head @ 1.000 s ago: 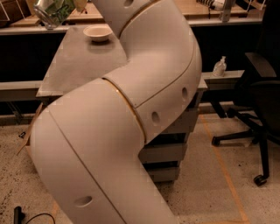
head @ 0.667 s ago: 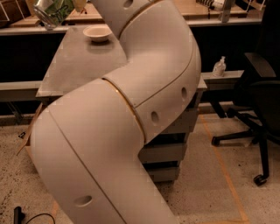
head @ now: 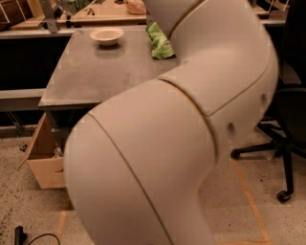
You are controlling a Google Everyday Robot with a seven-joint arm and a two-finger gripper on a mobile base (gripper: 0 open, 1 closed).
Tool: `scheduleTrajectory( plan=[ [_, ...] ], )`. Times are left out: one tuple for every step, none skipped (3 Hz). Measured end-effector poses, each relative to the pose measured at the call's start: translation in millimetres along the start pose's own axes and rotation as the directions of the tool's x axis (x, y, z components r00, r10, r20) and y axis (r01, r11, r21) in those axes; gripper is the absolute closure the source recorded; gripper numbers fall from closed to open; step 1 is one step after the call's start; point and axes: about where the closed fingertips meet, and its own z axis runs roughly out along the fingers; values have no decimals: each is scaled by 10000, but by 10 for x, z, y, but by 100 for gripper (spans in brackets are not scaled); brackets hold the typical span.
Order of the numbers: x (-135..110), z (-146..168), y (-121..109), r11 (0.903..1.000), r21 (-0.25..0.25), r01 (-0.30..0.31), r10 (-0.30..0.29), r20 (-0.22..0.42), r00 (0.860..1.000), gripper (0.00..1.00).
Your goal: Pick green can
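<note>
The green can (head: 72, 5) shows only as a shiny silver and green shape cut off by the top edge, above the far left side of the grey table (head: 95, 76). My big white arm (head: 181, 134) fills the middle and right of the view and leaves the frame at the top. My gripper is past the top edge and does not show, so I cannot see whether it touches the can.
A cream bowl (head: 106, 36) sits at the table's far left. A bright-green crinkled snack bag (head: 160, 42) lies at the far middle, partly behind my arm. A cardboard box (head: 45, 158) stands under the table. A black office chair (head: 282, 139) is at the right.
The view has not shifted: the table and bowl sit where they were, and the snack bag has come into view. The can now lies at the very top edge.
</note>
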Motion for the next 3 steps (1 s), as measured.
scheduleTrajectory(
  plan=[
    [99, -280, 329, 9966, 11, -818, 818, -37, 9966, 100],
    [152, -725, 900, 9596, 316, -2797, 2787, 320, 9598, 100],
    [97, -719, 1527, 8973, -590, -4376, 4385, 40, 8987, 100]
  ],
)
